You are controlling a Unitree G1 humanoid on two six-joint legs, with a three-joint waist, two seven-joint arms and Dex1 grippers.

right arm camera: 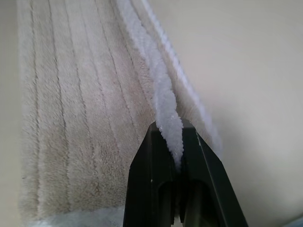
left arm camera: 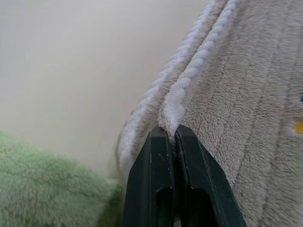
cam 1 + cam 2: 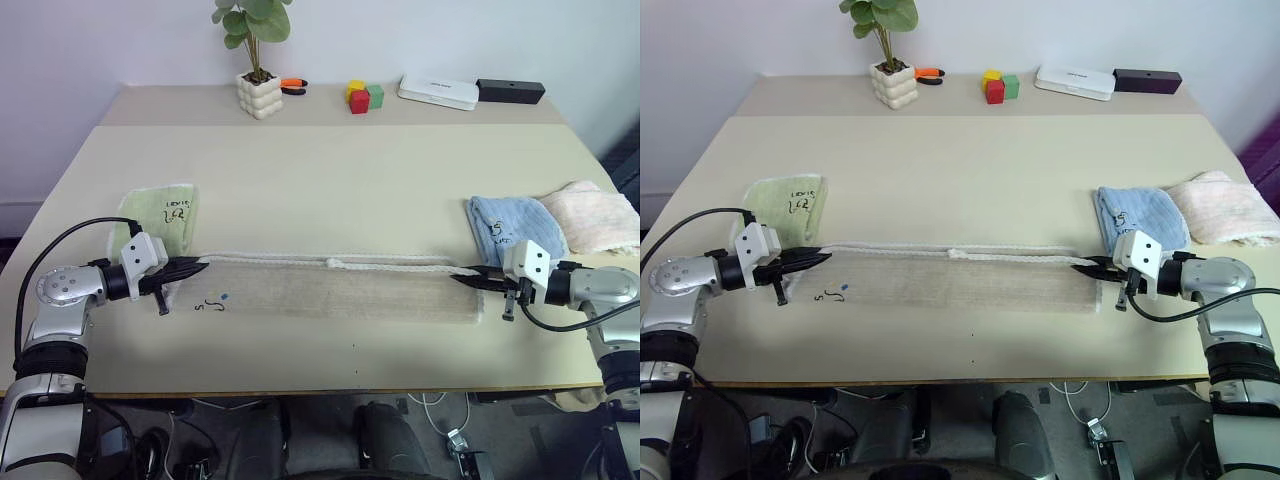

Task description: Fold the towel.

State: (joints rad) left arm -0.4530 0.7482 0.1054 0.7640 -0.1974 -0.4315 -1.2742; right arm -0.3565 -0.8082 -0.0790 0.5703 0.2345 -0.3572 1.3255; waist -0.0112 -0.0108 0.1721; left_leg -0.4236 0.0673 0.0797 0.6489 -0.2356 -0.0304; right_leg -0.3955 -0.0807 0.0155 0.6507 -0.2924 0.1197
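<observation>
Left gripper [image 3: 200, 266] pinches the white corded edge of the towel [image 3: 330, 290] at its left end; right gripper [image 3: 458, 276] pinches the same edge at the right end. Towel lies folded into a long band across the near part of the table [image 3: 330, 180], between the green towel [image 3: 160, 215] and the blue towel [image 3: 505, 228].

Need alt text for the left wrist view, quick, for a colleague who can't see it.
The left gripper, shut, pinches the white stitched edging of the beige towel between its two black fingers. A pale green towel lies beside it on the table.
</observation>
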